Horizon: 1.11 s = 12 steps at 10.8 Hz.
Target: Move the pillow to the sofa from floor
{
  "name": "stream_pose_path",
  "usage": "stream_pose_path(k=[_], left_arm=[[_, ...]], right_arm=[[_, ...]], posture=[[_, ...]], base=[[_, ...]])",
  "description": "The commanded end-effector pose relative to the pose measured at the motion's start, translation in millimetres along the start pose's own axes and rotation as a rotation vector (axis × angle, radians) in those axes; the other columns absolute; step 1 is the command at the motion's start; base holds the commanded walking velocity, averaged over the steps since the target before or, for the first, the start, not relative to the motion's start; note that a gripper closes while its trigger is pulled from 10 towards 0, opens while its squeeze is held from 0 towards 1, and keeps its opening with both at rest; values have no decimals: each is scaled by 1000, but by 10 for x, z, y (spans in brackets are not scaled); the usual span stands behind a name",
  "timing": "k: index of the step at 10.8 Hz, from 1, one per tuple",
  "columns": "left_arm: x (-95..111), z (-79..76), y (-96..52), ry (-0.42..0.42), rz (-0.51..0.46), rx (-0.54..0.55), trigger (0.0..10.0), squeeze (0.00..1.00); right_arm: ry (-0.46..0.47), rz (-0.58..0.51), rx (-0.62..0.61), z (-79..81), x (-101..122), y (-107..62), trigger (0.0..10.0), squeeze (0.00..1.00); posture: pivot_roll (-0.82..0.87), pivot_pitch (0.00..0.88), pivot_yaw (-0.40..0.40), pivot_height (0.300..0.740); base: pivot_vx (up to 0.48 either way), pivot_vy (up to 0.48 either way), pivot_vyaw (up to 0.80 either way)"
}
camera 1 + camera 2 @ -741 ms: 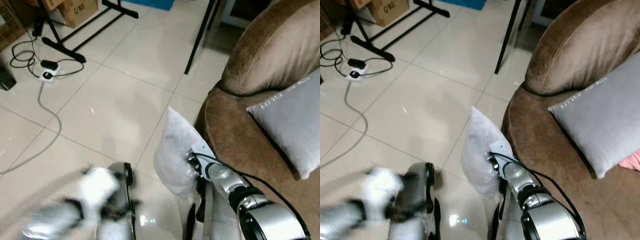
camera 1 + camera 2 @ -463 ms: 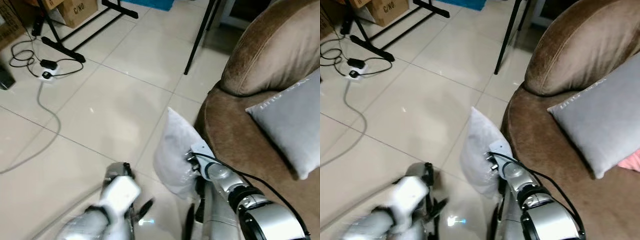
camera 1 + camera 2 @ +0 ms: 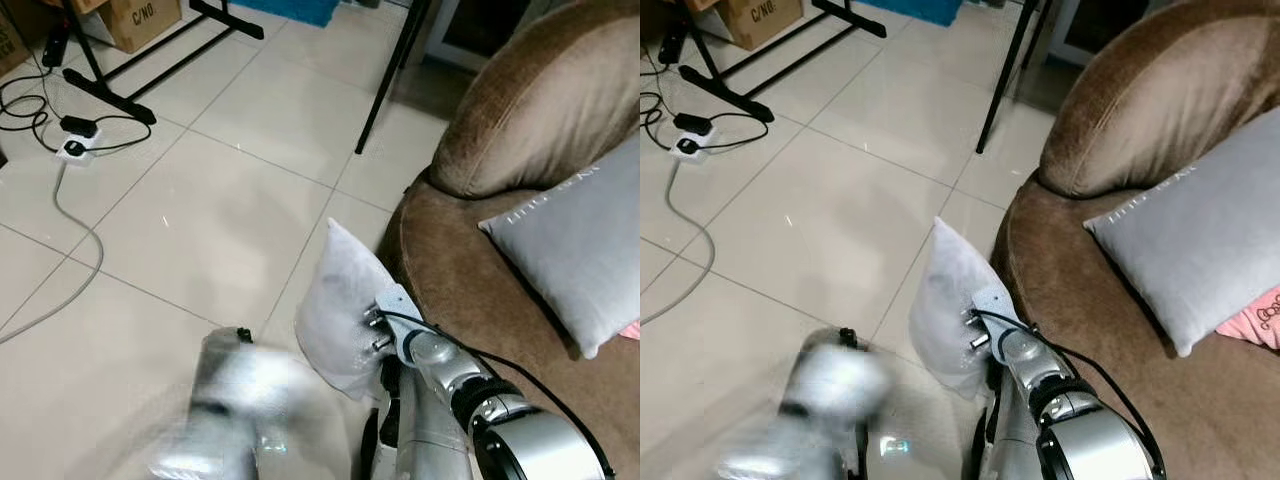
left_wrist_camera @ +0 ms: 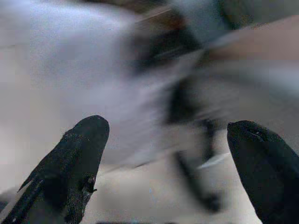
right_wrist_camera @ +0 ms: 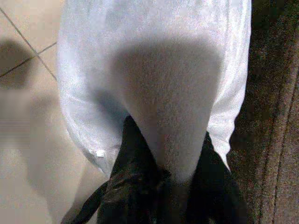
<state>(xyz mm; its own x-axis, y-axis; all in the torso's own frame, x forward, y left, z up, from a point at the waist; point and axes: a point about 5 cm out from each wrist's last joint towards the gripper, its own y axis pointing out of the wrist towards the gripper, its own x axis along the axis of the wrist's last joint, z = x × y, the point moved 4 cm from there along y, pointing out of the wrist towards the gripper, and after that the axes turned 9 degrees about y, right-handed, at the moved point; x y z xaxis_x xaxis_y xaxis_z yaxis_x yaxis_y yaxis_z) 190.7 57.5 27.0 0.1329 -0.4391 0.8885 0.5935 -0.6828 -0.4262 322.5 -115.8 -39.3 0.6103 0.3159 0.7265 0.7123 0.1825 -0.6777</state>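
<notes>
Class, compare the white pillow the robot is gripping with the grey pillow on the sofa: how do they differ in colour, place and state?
The white pillow is pale and held upright against the brown sofa's front by the right gripper; the grey pillow is darker and lies free on the seat, leaning on the backrest. The grey pillow carries a line of white lettering; the white pillow looks plain. Both are soft and rectangular.

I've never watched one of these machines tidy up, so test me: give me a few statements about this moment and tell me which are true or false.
1. The right gripper has its jaws pinched on the white pillow. True.
2. The white pillow already lies on the sofa seat. False: it hangs beside the brown sofa, above the tiled floor.
3. A grey cushion rests on the sofa. True.
4. The left gripper grips the pillow too. False: its jaws are spread wide with nothing between them.
</notes>
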Motion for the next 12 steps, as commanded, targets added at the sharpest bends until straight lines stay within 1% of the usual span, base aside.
stream_pose_path(k=[1, 2, 3, 4, 5, 6, 7, 8, 9, 10, 11, 12], left_arm=[[-11, 178, -412, -20, -23, -45, 10000, 0], [134, 607, -1314, 42, -48, -107, 10000, 0], [129, 655, -1403, 58, -33, -122, 10000, 0], [135, 768, -1432, 113, 2, -77, 10000, 0], [134, 836, -1479, 132, 21, -38, 10000, 0], [134, 934, -1575, 140, 38, 15, 10000, 0], [158, 953, -1610, 145, 40, 17, 10000, 0], [186, 906, -1537, 147, 21, 2, 10000, 0], [173, 866, -1498, 140, 8, 11, 10000, 0], [168, 836, -1495, 119, -10, 45, 10000, 0], [198, 804, -1488, 91, -36, 95, 10000, 0], [184, 852, -1453, 66, -30, 225, 10000, 0]], right_arm=[[4, 54, -19, -76, -184, -26, 0, 0], [13, 49, -24, -103, -163, -27, 0, 0], [14, 46, -26, -117, -151, -27, 0, 0], [22, 37, -28, -130, -123, -26, 0, 0], [27, 31, -28, -129, -107, -24, 0, 0], [35, 22, -22, -122, -86, -22, 0, 0], [44, 11, -8, -112, -61, -21, 0, 0], [45, 8, -10, -122, -53, -22, 0, 0], [62, -3, -9, -139, -33, -24, 0, 0], [106, -52, 43, -93, 91, -19, 0, 0], [136, -127, 186, 46, 278, -34, 0, 0], [304, -261, 348, 121, 619, -105, 0, 0]], posture=[[342, 146, -125, 546], [340, 146, -123, 546], [341, 140, -121, 546], [340, 135, -116, 546], [339, 132, -115, 546], [341, 121, -121, 546], [339, 110, -126, 546], [334, 98, -130, 546], [322, 76, -130, 546], [313, 51, -134, 546], [289, 0, -137, 546], [245, 0, -123, 546]], base=[[0, 0, 0], [0, 0, 0], [0, 0, 0], [0, 0, 0], [0, 0, 0], [0, 0, 0], [0, 0, 0], [0, 0, 0], [0, 0, 0], [0, 0, 0], [0, 0, 0], [0, 0, 0]])
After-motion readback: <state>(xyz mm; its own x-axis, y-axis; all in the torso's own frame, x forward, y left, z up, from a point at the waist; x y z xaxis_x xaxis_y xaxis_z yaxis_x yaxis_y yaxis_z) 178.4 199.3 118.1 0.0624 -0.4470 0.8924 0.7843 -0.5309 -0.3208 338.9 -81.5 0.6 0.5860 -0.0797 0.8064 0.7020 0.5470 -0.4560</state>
